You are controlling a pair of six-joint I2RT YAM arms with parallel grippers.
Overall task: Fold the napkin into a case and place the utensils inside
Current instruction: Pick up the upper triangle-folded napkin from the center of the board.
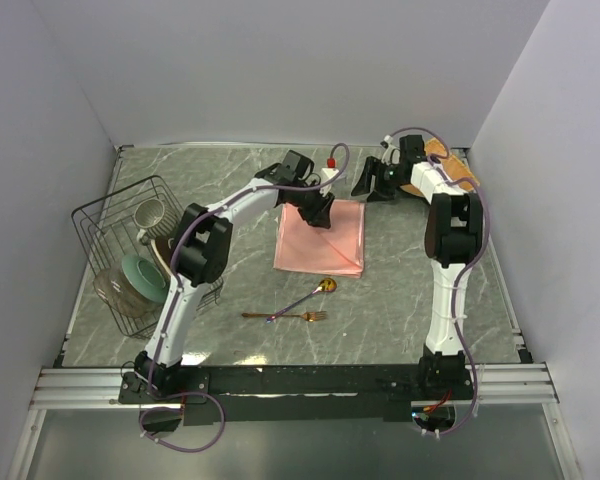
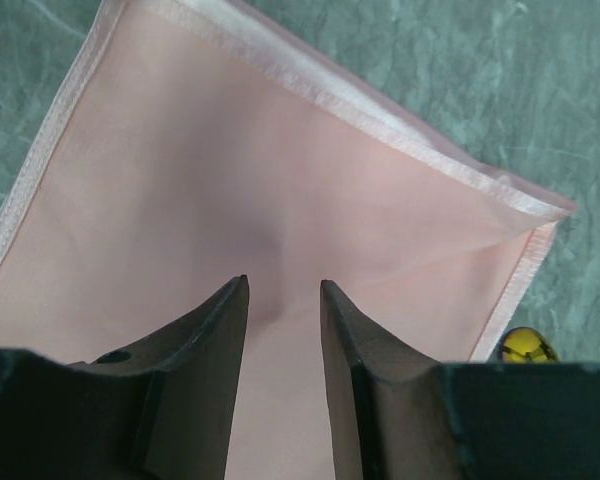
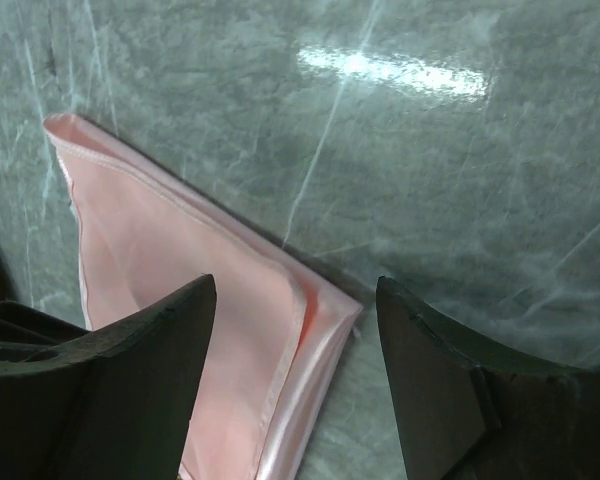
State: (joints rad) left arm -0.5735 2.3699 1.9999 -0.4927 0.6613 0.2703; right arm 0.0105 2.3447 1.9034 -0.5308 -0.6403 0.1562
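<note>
The salmon-pink napkin [image 1: 320, 238] lies flat in layers on the marble table. My left gripper [image 1: 320, 214] hovers over its far-left part; in the left wrist view [image 2: 283, 285] its jaws are a narrow gap apart with nothing between them, just above the napkin [image 2: 240, 200], which shows a small dimple. My right gripper [image 1: 363, 187] is wide open at the napkin's far-right corner; in the right wrist view [image 3: 296, 285] that layered corner [image 3: 310, 320] lies between the jaws. The gold spoon [image 1: 310, 296] and gold fork [image 1: 285, 317] lie near the napkin's near edge. The spoon's bowl [image 2: 525, 347] also shows in the left wrist view.
A black wire rack [image 1: 110, 215] with bowls and a cup stands at the left. An orange-tan woven mat [image 1: 450, 165] lies at the back right under the right arm. White walls enclose the table.
</note>
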